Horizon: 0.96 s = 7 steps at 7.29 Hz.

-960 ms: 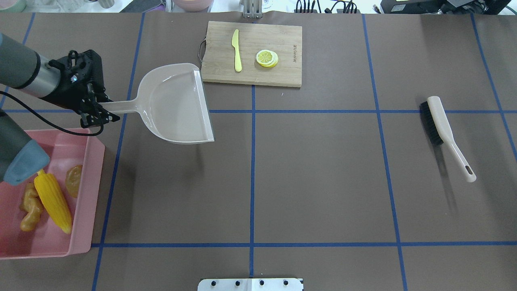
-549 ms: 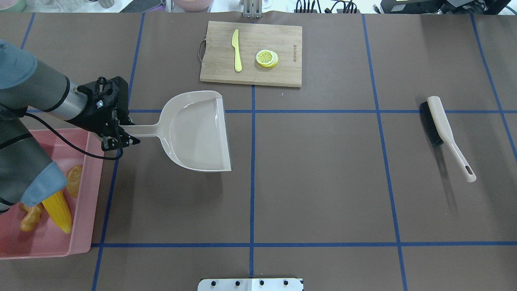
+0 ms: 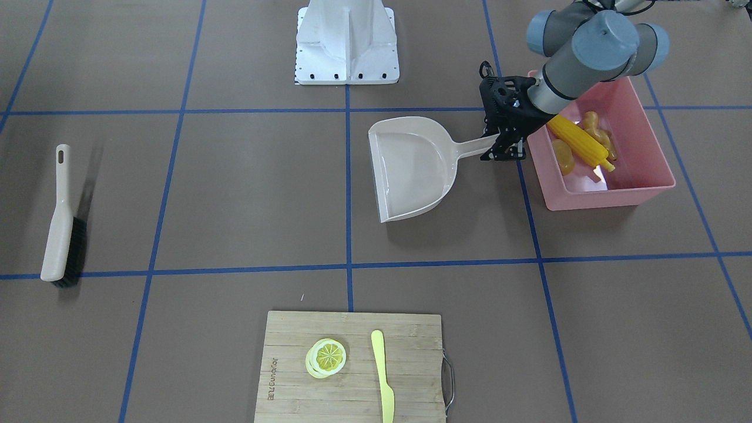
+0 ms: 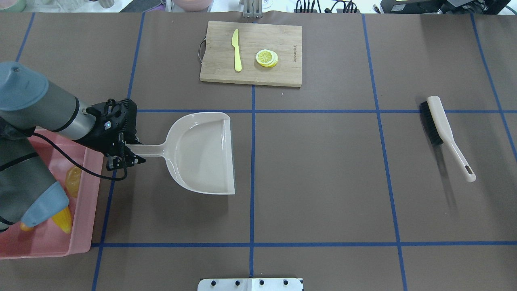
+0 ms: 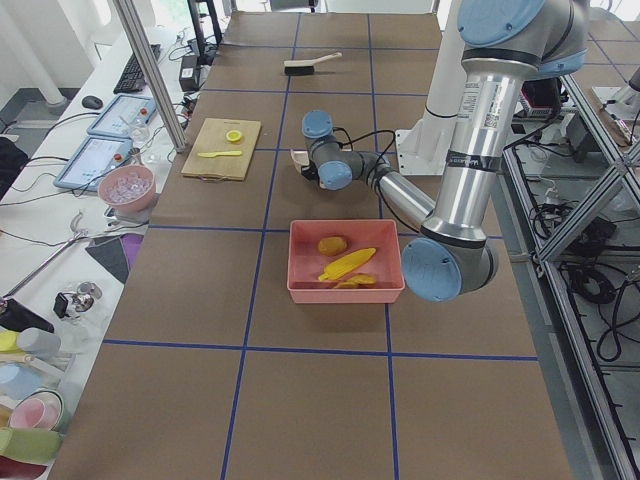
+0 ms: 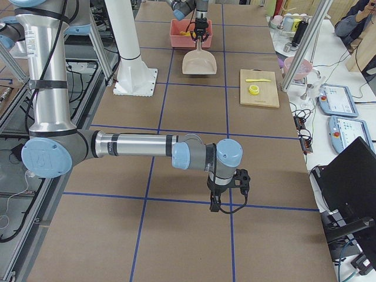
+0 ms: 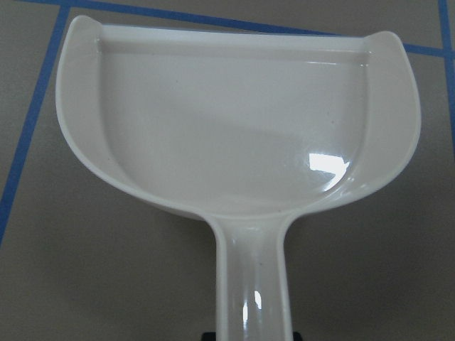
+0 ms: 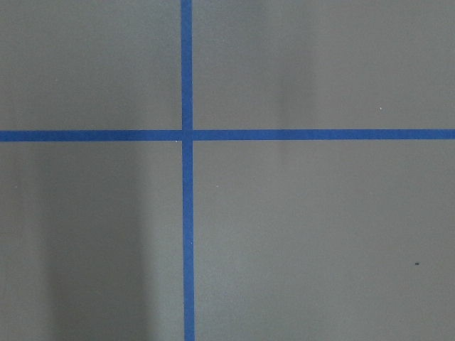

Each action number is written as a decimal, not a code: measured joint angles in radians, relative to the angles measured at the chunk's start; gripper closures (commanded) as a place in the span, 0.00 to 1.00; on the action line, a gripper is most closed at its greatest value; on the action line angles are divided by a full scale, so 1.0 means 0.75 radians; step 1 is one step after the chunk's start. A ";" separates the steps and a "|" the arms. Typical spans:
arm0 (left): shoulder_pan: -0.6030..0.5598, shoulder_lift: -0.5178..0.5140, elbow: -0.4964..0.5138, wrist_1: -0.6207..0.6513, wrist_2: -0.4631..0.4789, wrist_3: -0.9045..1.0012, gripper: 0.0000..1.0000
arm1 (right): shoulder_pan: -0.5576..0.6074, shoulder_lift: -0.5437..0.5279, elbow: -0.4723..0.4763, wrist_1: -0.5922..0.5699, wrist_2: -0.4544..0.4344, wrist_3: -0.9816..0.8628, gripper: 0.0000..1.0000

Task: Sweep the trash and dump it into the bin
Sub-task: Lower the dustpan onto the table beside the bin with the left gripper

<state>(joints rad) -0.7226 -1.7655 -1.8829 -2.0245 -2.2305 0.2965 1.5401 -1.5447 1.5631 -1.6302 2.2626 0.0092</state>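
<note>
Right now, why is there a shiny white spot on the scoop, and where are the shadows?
Left wrist view: the glossy dustpan reflects light, which makes white glare on its pan and handle. Overhead view: the brush throws a long soft shadow toward the bottom of the view. Front-facing view: a bright glare patch sits inside the pink bin.

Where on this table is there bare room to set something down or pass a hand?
The widest bare patch lies between the dustpan and the brush, from the cutting board back to the base plate. It is crowded at the robot's left, where the left gripper holds the dustpan's handle beside the bin.
</note>
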 measured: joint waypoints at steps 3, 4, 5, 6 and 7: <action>0.004 0.116 0.027 -0.184 0.000 0.044 1.00 | 0.000 0.000 0.000 0.001 0.000 0.000 0.00; 0.002 0.131 0.045 -0.213 0.000 0.106 0.95 | 0.000 0.000 0.000 0.001 0.000 0.000 0.00; 0.001 0.136 0.057 -0.224 -0.001 0.147 0.01 | 0.000 0.000 0.000 0.001 0.000 0.000 0.00; 0.000 0.138 0.068 -0.228 -0.001 0.165 0.02 | 0.000 0.000 0.000 0.001 0.000 0.000 0.00; -0.002 0.140 0.075 -0.229 -0.002 0.171 0.02 | 0.000 0.000 0.000 0.001 0.000 0.000 0.00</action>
<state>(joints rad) -0.7239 -1.6606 -1.8269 -2.1962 -2.2319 0.4244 1.5401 -1.5447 1.5631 -1.6291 2.2626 0.0092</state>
